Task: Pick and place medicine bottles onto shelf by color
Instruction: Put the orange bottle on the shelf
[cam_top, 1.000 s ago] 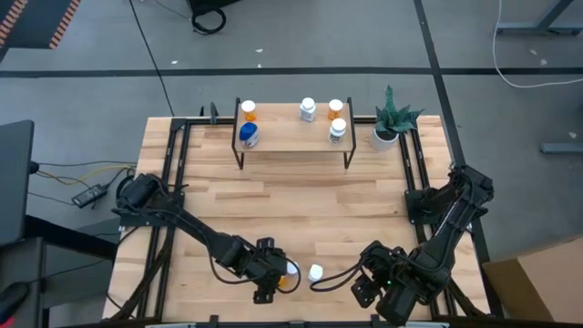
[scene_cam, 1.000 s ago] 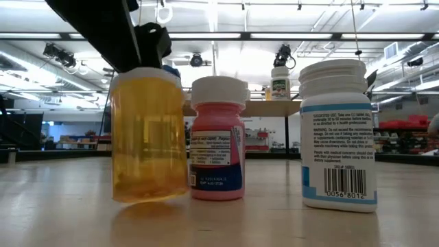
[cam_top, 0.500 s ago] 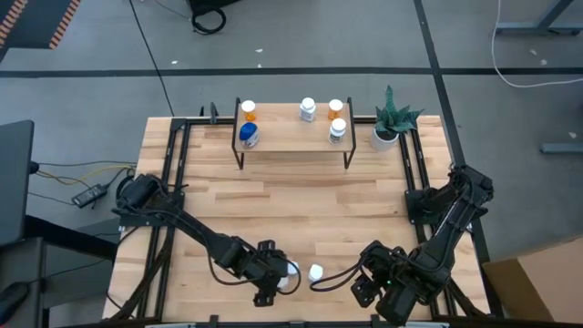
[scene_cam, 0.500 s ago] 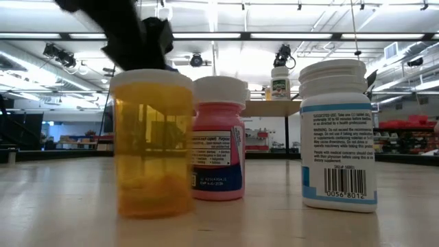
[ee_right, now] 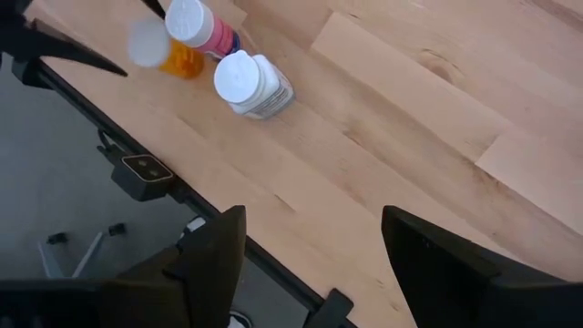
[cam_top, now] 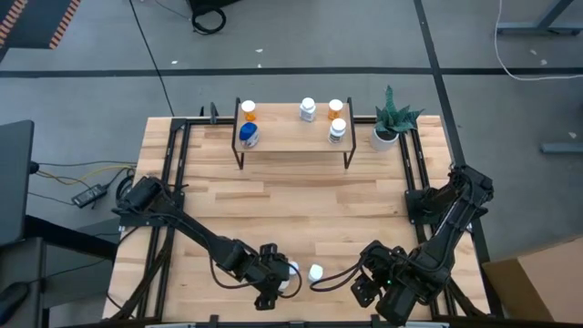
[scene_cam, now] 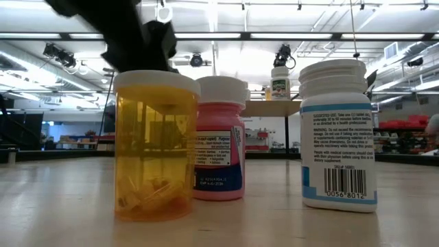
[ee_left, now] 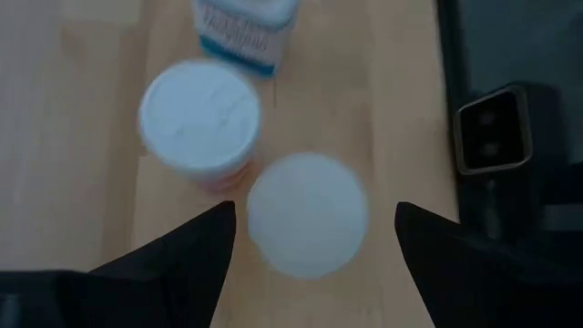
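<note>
Even, bright light falls on the bench (cam_top: 310, 214) in the high view, with only faint shadows under the shelf (cam_top: 293, 137); in the low view long ceiling strip lights glare white above, and the room behind is soft and out of focus; the orange bottle (scene_cam: 152, 147) glows translucent, lit from behind, while the dark arm above it is smeared by blur; the left wrist view is hazy, its nearest white cap (ee_left: 307, 214) blurred; the right wrist view is sharper, though one cap there is smeared.
</note>
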You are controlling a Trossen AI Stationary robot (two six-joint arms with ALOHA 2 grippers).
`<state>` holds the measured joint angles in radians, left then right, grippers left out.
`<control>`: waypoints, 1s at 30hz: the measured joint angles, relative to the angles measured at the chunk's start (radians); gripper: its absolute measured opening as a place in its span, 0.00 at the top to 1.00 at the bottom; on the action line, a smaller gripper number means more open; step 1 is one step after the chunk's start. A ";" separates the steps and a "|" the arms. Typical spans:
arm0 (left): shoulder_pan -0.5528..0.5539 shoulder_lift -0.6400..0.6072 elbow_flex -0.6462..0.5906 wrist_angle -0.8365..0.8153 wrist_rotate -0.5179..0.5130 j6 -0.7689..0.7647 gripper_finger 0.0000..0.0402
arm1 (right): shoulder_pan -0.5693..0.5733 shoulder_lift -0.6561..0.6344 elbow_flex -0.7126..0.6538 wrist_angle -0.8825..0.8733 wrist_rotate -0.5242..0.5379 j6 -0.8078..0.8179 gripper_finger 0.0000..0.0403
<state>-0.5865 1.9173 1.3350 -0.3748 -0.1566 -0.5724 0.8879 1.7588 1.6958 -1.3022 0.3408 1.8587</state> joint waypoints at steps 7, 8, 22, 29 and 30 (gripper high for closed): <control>0.000 0.013 0.001 0.006 -0.006 -0.012 0.23 | 0.000 0.000 0.000 0.000 0.000 0.000 0.34; 0.000 0.014 0.001 0.005 -0.006 -0.011 0.23 | 0.000 0.000 0.000 0.000 0.000 0.000 0.34; 0.000 0.014 0.001 0.005 -0.053 0.016 0.23 | 0.000 0.000 0.000 0.000 0.000 0.000 0.34; 0.000 0.014 0.001 0.008 -0.053 0.022 0.23 | -0.003 0.000 0.000 0.000 0.000 0.000 0.34; -0.001 0.014 0.001 0.013 -0.053 0.033 0.24 | -0.004 0.000 0.000 0.000 0.000 0.000 0.34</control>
<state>-0.5874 1.9312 1.3361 -0.3621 -0.2096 -0.5392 0.8837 1.7588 1.6958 -1.3025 0.3405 1.8588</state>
